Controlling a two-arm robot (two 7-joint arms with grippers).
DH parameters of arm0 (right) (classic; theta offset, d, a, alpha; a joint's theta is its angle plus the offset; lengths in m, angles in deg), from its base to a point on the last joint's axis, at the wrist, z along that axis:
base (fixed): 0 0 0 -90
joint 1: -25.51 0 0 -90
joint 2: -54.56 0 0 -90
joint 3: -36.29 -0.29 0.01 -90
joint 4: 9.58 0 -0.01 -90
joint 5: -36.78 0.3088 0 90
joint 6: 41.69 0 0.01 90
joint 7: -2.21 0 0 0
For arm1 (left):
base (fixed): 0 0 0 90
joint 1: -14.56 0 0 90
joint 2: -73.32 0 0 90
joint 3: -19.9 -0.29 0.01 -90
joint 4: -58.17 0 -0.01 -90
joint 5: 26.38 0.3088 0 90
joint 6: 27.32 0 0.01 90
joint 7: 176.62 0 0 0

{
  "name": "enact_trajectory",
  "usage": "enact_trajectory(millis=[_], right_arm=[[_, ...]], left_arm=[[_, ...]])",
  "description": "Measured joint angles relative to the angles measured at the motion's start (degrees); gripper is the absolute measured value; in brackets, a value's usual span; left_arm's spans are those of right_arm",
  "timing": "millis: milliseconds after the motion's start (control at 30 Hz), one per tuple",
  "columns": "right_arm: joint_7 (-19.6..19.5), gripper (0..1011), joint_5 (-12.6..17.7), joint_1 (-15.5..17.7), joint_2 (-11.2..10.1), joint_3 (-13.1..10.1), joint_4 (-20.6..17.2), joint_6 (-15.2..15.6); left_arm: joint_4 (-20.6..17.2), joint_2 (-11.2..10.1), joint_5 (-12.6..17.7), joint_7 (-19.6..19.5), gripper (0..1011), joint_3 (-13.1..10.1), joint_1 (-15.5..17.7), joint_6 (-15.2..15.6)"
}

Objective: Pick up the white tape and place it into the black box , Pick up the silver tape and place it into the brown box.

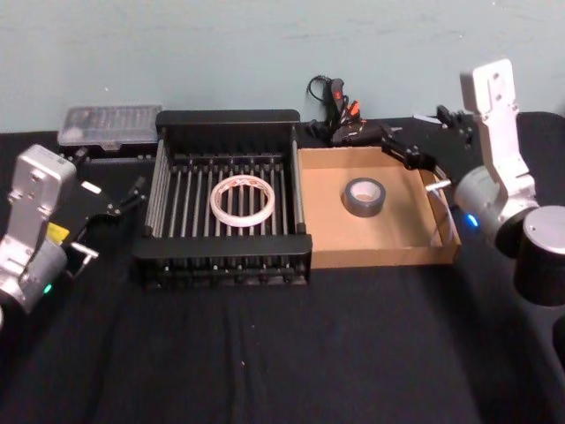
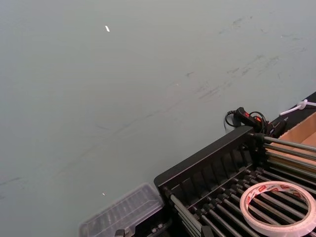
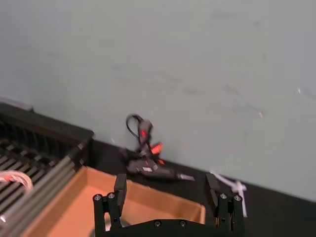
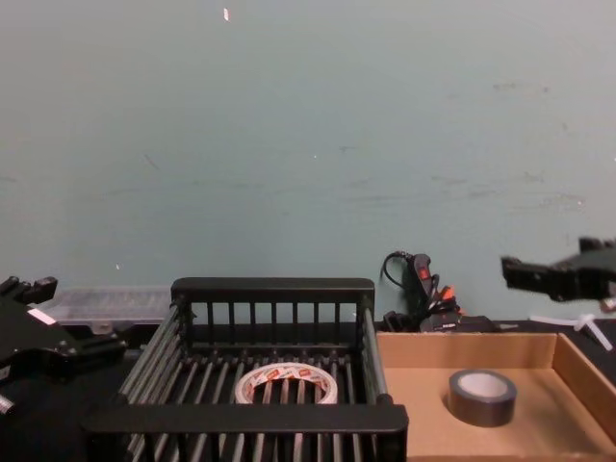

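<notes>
I see a black table [image 1: 265,353] under a teal wall [image 4: 308,125]; right gripper [image 3: 168,190] spread open above the brown box [image 1: 327,238], left gripper [image 1: 128,199] unclear, frame left.

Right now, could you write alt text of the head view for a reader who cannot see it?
White tape lies in the black box, silver tape in the brown box beside it. The open right claw hangs over the brown box's far corner; the left claw is outside the black box.

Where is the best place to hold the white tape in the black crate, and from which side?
Probably from straight above. The white tape lies flat on the bars of the black crate, hole up, and the crate's walls block a sideways approach. One finger could go into the wide hole and one outside, pinching the ring wall. The left end effector is nearer.
</notes>
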Motion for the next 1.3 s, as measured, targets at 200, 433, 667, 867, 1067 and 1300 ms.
enact_trajectory(millis=[200, 433, 667, 867, 1067, 1300], right_arm=[[-0.42, 1002, -0.77, 1.03, 0.15, -1.01, 1.26, 0.90], [-0.53, 1002, -1.43, 1.27, 0.96, -1.47, 2.64, 1.64], [-0.55, 1002, -1.50, 1.25, 0.98, -1.51, 2.76, 1.70], [-0.55, 1002, -1.48, 1.26, 0.91, -1.51, 2.64, 1.68], [-0.54, 1002, -1.46, 1.28, 0.87, -1.51, 2.57, 1.65], [-0.52, 1002, -1.44, 1.31, 0.84, -1.50, 2.53, 1.61]], left_arm=[[0.00, 0.00, 0.00, 0.00, 1001, 0.00, 0.00, 0.00], [0.00, 0.00, 0.00, 0.00, 1001, 0.00, 0.00, 0.00], [0.00, 0.00, 0.00, 0.00, 1001, 0.00, 0.00, 0.00], [0.00, 0.00, 0.00, 0.00, 1001, 0.00, 0.00, 0.00], [0.00, 0.00, 0.00, 0.00, 1001, 0.00, 0.00, 0.00], [0.00, 0.00, 0.00, 0.00, 1001, 0.00, 0.00, 0.00]])
